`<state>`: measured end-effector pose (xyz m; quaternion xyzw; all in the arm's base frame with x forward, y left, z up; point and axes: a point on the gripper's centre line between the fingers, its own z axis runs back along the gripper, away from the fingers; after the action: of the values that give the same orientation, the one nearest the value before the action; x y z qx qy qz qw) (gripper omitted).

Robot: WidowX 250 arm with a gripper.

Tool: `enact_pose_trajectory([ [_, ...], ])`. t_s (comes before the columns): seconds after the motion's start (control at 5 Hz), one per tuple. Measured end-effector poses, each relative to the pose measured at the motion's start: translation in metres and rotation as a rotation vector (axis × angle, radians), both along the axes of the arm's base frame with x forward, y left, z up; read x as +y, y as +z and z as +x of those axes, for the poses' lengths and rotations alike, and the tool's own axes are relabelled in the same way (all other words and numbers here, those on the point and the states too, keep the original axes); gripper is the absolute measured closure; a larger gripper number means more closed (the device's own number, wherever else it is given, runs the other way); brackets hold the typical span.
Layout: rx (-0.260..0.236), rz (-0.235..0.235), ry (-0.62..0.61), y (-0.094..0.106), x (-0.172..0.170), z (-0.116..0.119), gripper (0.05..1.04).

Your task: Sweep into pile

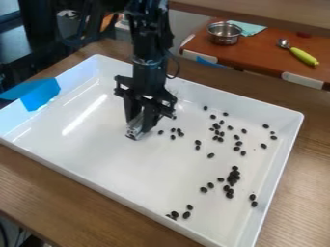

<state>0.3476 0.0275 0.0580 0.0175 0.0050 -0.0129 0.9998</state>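
The dark beans (232, 177) lie scattered in the white tray (116, 164) on the wooden counter (299, 193), the nearest ones just beside the end effector (137, 132), of which I cannot tell if it is spread or closed, and behind are a metal pot (225, 34) and a green-handled spoon (303, 56).

A reddish-brown tabletop (258, 54) with pale edge pieces (302, 80) lies beyond the wood-grained table (38, 185).
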Motion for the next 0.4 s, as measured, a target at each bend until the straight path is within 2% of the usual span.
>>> enact_pose_trajectory([
  [0.4, 0.003, -0.017, -0.041, -0.001, -0.043, -0.001, 0.711],
])
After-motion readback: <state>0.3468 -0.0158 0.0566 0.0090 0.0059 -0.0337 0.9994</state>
